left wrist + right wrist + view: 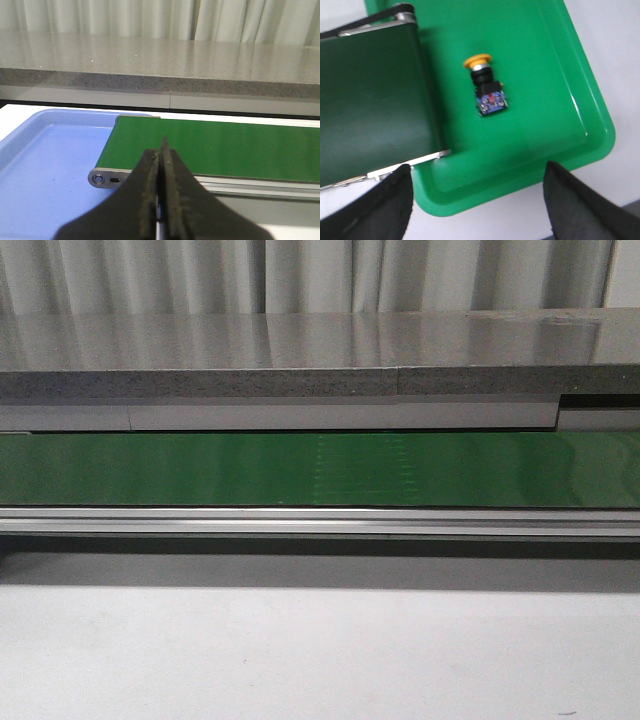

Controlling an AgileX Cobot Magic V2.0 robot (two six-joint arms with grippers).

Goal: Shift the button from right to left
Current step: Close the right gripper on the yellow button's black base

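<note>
Yellow-capped, the button (486, 86) lies on its side in your green tray (580, 100), upper centre of frame, beside the belt (370, 100). Your right gripper (477, 200) gapes wide and empty above it, ready to descend; your left gripper (162, 200) is closed, holding nothing, idle by the blue tray (45, 165).

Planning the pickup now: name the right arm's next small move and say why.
Probably lower the right gripper straight onto the button. Its jaws stand wide open and empty above the green tray, where the button lies on its side, untouched, beside the belt end.
</note>
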